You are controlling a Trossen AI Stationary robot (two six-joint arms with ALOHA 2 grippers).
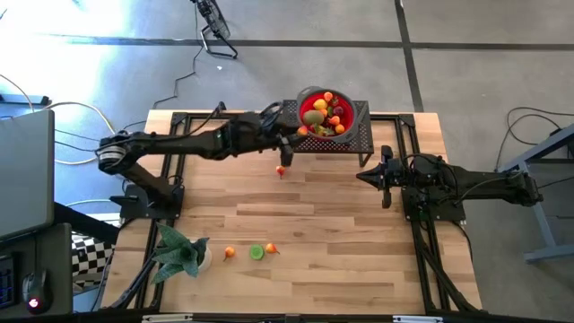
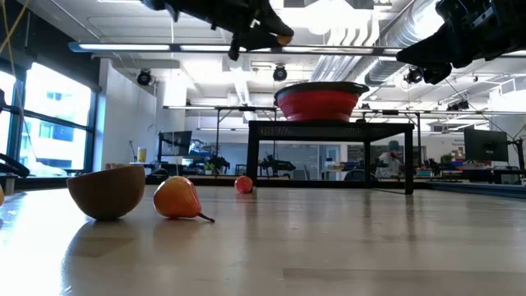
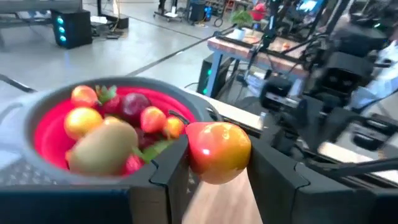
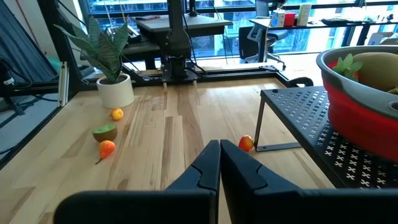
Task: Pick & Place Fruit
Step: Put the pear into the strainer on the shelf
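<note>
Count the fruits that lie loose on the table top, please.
4: one small red fruit near the black rack, and three near the plant: a small orange, a green half, an orange-red fruit. Others may be hidden.

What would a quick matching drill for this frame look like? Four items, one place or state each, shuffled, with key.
Items
1. left gripper
2. right gripper
3. red bowl
4. potted plant

Places or states
A. on the black perforated stand, full of fruit
B. at the table's near-left corner
C. shut and empty, waiting over the table's right side
D. beside the bowl, holding a red-and-yellow fruit

Pairs: 1-D, 2-C, 3-A, 4-B
</note>
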